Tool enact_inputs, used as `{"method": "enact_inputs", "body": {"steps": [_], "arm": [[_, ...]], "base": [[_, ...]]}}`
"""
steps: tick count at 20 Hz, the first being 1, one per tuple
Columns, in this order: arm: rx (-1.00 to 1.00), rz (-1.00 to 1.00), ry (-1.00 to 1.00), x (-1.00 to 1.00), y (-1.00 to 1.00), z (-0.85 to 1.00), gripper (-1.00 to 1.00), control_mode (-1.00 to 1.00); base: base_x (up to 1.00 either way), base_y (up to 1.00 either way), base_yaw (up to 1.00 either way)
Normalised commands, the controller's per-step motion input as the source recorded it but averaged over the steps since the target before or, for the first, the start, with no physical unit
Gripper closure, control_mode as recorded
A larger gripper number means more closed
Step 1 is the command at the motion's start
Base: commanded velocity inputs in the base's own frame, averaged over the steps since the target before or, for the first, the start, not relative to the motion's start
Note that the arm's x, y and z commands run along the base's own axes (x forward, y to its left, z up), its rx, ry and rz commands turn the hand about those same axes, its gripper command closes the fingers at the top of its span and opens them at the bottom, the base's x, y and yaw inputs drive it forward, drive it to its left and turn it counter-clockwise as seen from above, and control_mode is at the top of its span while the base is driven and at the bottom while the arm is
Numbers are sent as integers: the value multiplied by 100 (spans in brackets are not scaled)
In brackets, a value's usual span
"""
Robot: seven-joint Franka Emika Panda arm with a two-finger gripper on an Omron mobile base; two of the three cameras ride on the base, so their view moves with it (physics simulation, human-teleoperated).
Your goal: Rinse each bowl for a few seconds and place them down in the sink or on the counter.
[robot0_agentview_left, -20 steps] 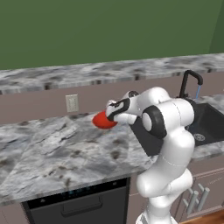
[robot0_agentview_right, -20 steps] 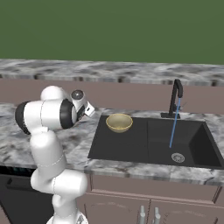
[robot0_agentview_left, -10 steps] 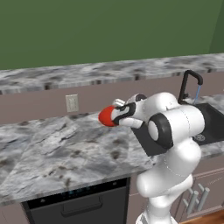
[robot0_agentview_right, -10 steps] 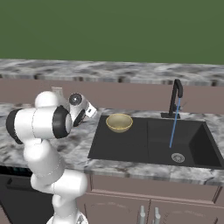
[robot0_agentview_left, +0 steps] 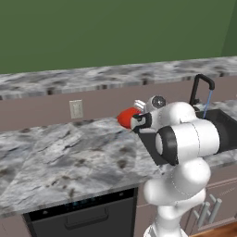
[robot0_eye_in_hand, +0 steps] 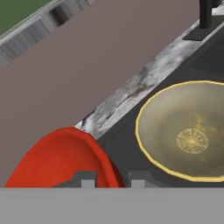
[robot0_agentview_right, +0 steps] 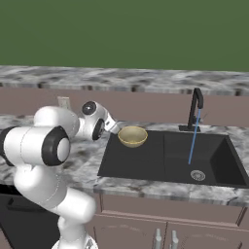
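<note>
Claw [robot0_eye_in_hand: 109, 178] pinched nearly shut on the rim of the red bowl [robot0_agentview_left: 127, 117], held tilted above the surface [robot0_agentview_left: 65, 152], apparently clear of it, just left of the sink [robot0_agentview_right: 146, 163]. Tan bowl [robot0_agentview_right: 132, 136] upright in the sink's back-left corner. Water stream [robot0_agentview_right: 193, 141] well right; open basin between.

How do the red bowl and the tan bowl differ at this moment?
The red bowl is glossy plain red; the tan bowl is beige with a speckled inside. The red bowl is pinched at its rim by the gripper and held tilted above the counter; the tan bowl rests upright inside the sink. Both are small, round and shallow.
</note>
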Motion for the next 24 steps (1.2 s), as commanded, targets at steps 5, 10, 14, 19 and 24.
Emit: {"method": "enact_inputs", "body": {"steps": [5,10,14,19,24], "arm": [[2,-21,6,0,0,82,100,-100],[5,-14,7,0,-1,80,100,-100],[10,-12,5,-4,-17,64,100,-100],[12,-15,3,-15,-21,51,100,-100],[10,-21,1,-34,-27,32,100,-100]], "base": [[0,0,0],[0,0,0],[0,0,0],[0,0,0],[0,0,0]]}}
